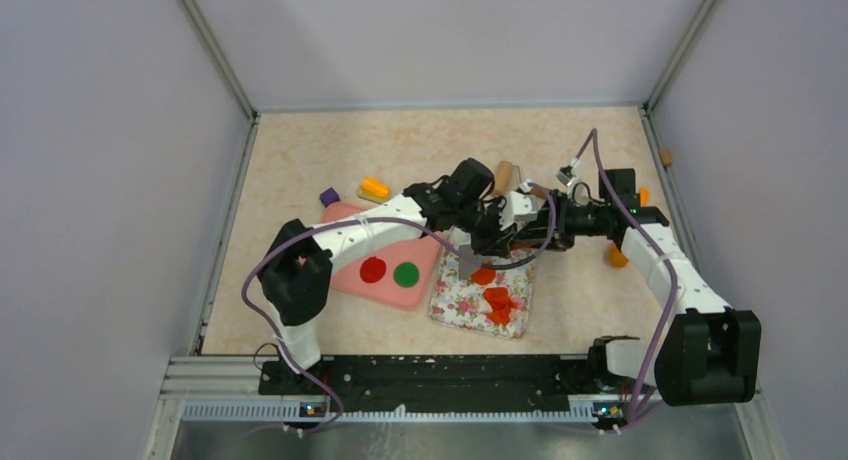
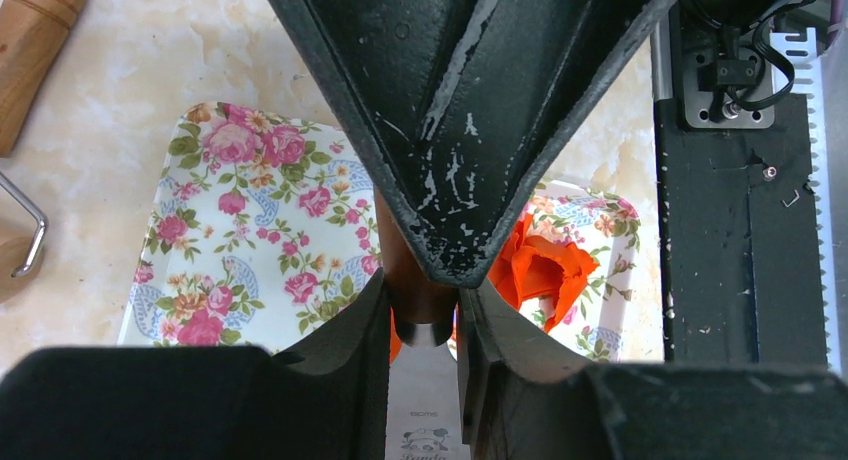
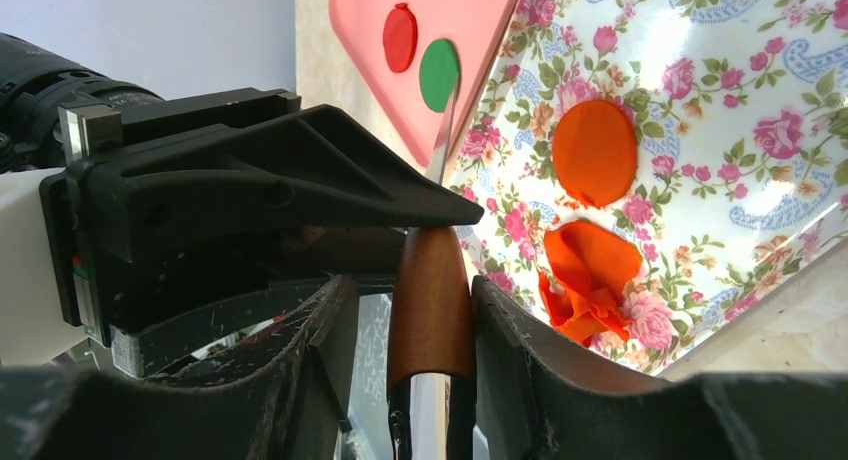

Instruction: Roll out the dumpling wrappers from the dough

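Observation:
An orange-red wrapper disc (image 1: 483,276) lies flat on the floral tray (image 1: 455,300), and shows in the right wrist view (image 3: 595,150). The crumpled orange-red dough scrap (image 1: 500,305) lies beside it (image 3: 590,280) (image 2: 545,265). A red wrapper (image 3: 399,37) and a green wrapper (image 3: 438,73) lie on the pink board (image 3: 470,20). My left gripper (image 2: 422,310) is shut on a wooden-handled metal tool (image 2: 425,410) above the tray. My right gripper (image 3: 415,310) meets it head-on. Its fingers straddle the same handle (image 3: 432,300) with a gap on one side.
A wooden rolling pin (image 2: 35,50) lies beyond the tray, with a metal wire piece (image 2: 25,230) beside it. An orange carrot-shaped stick (image 1: 374,189) and a purple piece (image 1: 329,196) lie behind the board. Another orange piece (image 1: 617,256) lies by the right arm.

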Robot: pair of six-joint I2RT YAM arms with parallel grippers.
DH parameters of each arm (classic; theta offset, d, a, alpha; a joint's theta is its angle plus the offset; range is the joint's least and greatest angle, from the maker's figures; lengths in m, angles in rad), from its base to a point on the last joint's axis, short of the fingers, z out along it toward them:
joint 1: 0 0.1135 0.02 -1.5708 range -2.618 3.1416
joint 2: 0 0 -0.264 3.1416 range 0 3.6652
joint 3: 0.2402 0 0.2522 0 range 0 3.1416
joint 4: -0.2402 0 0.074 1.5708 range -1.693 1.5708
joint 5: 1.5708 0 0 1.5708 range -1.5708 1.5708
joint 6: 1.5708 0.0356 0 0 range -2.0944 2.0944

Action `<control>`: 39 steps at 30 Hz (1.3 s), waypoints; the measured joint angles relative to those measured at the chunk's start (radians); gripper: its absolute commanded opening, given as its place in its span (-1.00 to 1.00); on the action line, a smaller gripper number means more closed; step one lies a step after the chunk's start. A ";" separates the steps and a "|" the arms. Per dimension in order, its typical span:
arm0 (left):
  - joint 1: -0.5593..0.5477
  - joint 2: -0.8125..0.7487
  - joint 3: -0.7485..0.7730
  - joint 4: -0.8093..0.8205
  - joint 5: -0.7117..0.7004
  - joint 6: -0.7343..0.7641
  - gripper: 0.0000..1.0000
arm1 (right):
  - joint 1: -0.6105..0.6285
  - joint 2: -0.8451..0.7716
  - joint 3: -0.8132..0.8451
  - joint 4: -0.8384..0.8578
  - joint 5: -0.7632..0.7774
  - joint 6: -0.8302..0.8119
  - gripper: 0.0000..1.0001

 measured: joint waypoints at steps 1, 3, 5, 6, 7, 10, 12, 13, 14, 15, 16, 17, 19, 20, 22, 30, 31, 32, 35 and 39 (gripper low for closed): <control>0.000 0.003 0.002 0.000 0.000 0.000 -1.00 | 0.000 0.000 -0.002 0.002 0.000 0.000 -0.07; -0.001 0.006 0.003 0.000 0.000 -0.001 -1.00 | 0.000 -0.002 -0.008 0.001 0.000 0.000 -0.15; -0.001 0.011 0.005 0.000 -0.001 -0.001 -1.00 | 0.000 -0.002 -0.014 -0.002 0.002 0.000 -0.29; -0.001 0.014 0.006 0.000 -0.001 -0.001 -1.00 | 0.000 -0.003 -0.017 0.000 0.005 -0.001 -0.38; -0.002 0.016 0.008 0.000 -0.001 -0.002 -1.00 | 0.000 -0.003 -0.019 -0.001 0.006 -0.003 -0.47; -0.001 0.017 0.010 -0.006 -0.004 -0.005 -1.00 | -0.001 -0.003 -0.027 -0.003 0.021 -0.008 -0.89; -0.002 0.018 0.011 -0.006 -0.005 -0.005 -1.00 | -0.002 -0.003 -0.030 0.002 0.018 -0.010 -1.00; -0.002 0.018 0.011 -0.008 -0.006 -0.005 -0.84 | -0.002 -0.003 -0.032 0.002 0.016 -0.010 -1.00; -0.002 0.018 0.011 -0.008 -0.007 -0.007 -0.41 | -0.002 -0.003 -0.032 0.002 0.016 -0.011 -1.00; -0.002 0.018 0.011 -0.008 -0.009 -0.008 -0.16 | -0.002 -0.003 -0.032 0.002 0.016 -0.017 -1.00; -0.003 0.018 0.011 -0.008 -0.013 -0.009 0.01 | -0.003 -0.003 -0.032 0.002 0.014 -0.021 -1.00; -0.003 0.018 0.011 -0.007 -0.017 -0.010 0.13 | -0.008 -0.003 -0.032 0.003 0.013 -0.029 -1.00; -0.003 0.016 0.011 -0.010 -0.030 -0.009 0.21 | -0.014 -0.003 -0.032 -0.001 0.005 -0.054 -1.00; -0.002 0.014 0.011 -0.019 -0.038 -0.006 0.22 | -0.020 -0.003 -0.032 -0.003 -0.006 -0.074 -1.00; 0.006 0.003 0.009 -0.051 -0.048 -0.003 0.22 | -0.045 0.001 -0.032 -0.006 -0.035 -0.116 -1.00; 0.184 -0.162 -0.120 -0.092 -0.076 -0.201 0.13 | -0.280 0.269 0.112 -0.205 -0.193 -0.512 -1.00; 0.209 -0.169 -0.140 -0.084 -0.095 -0.245 0.14 | -0.307 0.320 0.153 -0.246 -0.193 -0.579 -1.00; 0.230 -0.175 -0.174 -0.068 -0.120 -0.291 0.15 | -0.327 0.366 0.191 -0.283 -0.188 -0.646 -1.00; 0.253 -0.170 -0.269 -0.063 -0.188 -0.407 0.12 | -0.364 0.451 0.269 -0.379 -0.168 -0.821 -1.00; 0.244 -0.107 -0.301 -0.066 -0.261 -0.514 0.05 | -0.371 0.514 0.290 -0.473 -0.134 -0.985 -1.00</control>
